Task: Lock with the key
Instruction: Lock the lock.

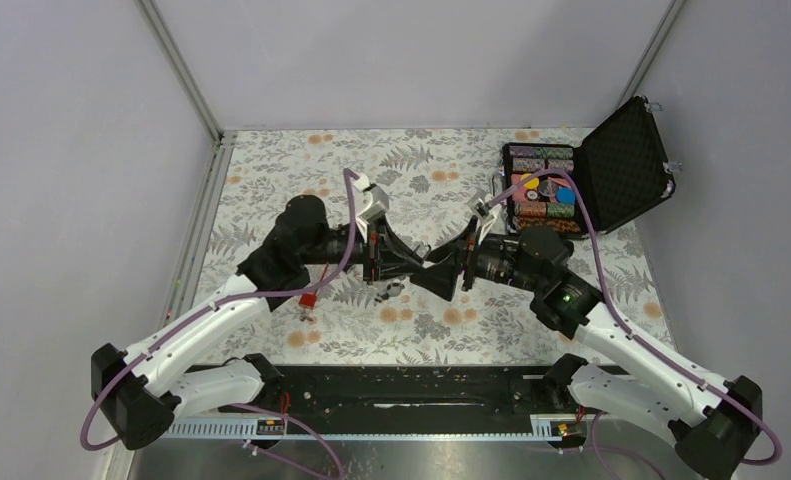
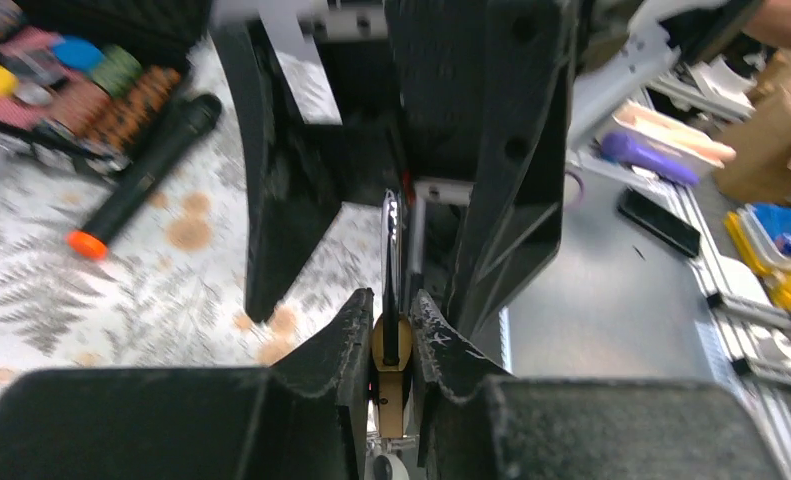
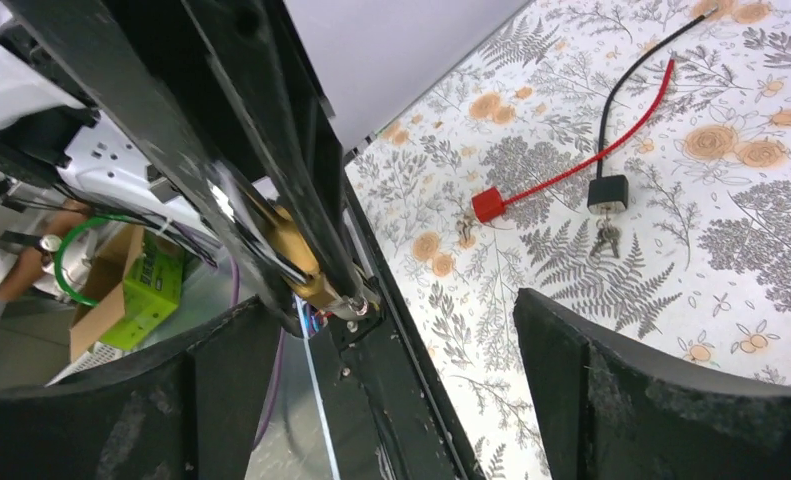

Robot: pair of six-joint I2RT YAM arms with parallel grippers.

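Pinching the padlock (image 2: 391, 355) in my left end effector (image 2: 391, 300) | long axis runs straight ahead, shackle toward right end effector (image 3: 391, 320) | right spread wide, empty

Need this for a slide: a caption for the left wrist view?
Left gripper shut on a brass-coloured piece, facing the open right gripper.
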